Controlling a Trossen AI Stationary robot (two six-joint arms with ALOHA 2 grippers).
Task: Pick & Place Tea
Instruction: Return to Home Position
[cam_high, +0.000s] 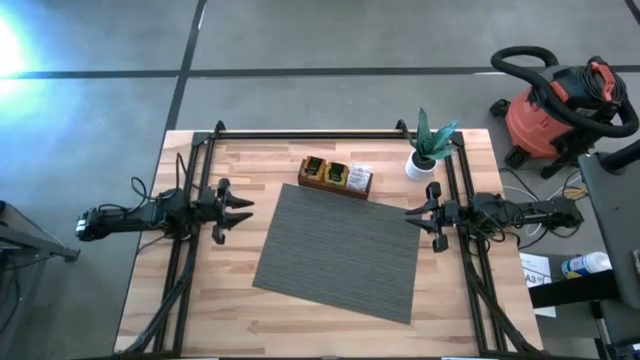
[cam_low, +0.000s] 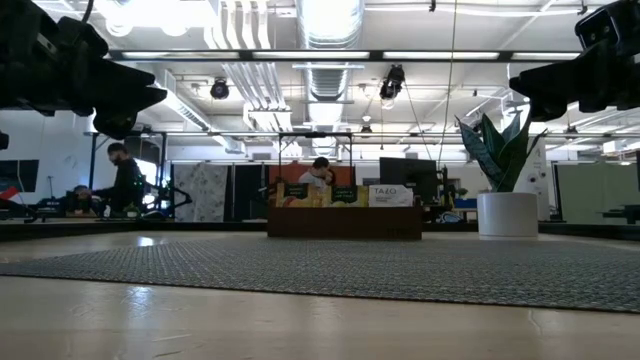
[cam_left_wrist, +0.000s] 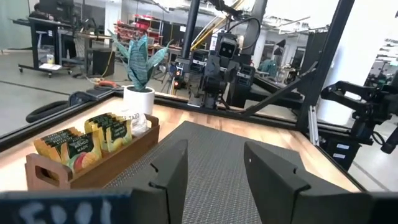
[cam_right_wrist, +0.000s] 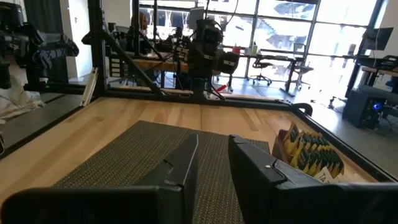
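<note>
The tea sachets (cam_high: 335, 174), yellow, orange and green with a white one at the right end, stand upright in a row in the dark wooden tray (cam_high: 336, 189) at the far middle of the table. They also show in the left wrist view (cam_left_wrist: 81, 146) and the right wrist view (cam_right_wrist: 314, 155). My left gripper (cam_high: 243, 211) hovers open at the table's left, pointing level toward the grey mat (cam_high: 340, 250). My right gripper (cam_high: 410, 218) hovers at the right, facing it across the mat, open by a narrower gap (cam_right_wrist: 213, 140). Neither holds anything.
A white pot with a green plant (cam_high: 422, 165) stands just right of the tray. The grey ribbed mat lies slanted across the table's middle, between the grippers. Black frame rails (cam_high: 320, 133) run along the far, left and right sides. A red vacuum (cam_high: 555, 110) stands on the floor.
</note>
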